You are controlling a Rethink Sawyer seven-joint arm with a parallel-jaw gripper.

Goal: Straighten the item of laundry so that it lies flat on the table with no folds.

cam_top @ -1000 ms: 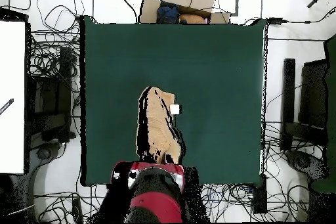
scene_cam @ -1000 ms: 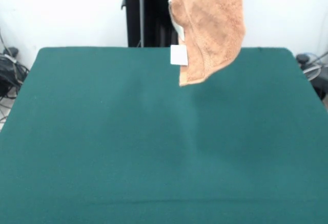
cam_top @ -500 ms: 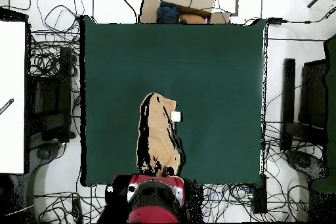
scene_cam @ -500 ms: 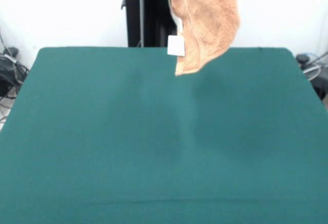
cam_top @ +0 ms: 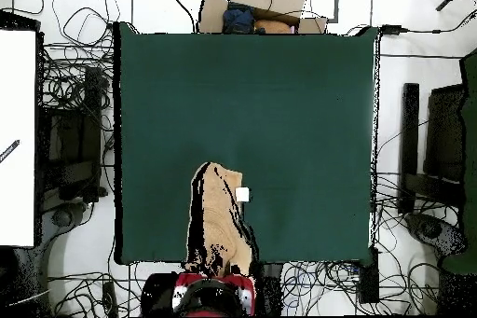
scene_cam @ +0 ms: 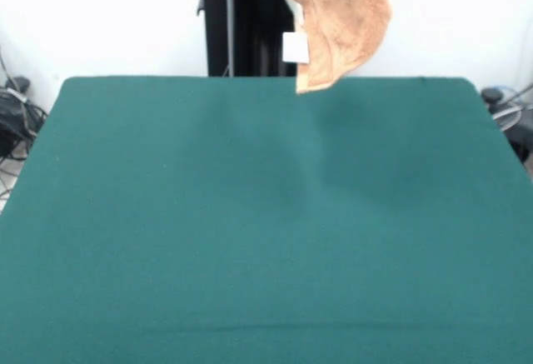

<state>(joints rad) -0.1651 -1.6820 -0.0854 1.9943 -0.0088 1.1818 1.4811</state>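
While the towel (scene_cam: 341, 18) hangs bunched and clear of the table (scene_cam: 250, 231) above its robot-side edge, label (scene_cam: 295, 47) dangling, I judge it lifted so gravity unfolds it, though I cannot tell how the hidden gripper fingers hold it.

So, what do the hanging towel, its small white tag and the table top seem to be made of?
The towel looks like peach-orange terry cloth: its surface is fuzzy and looped, and it drapes softly. The white tag is flat and smooth, probably a woven or printed fabric label; its material cannot be told for sure. The table top seems covered in matte dark green cloth, with no shine.
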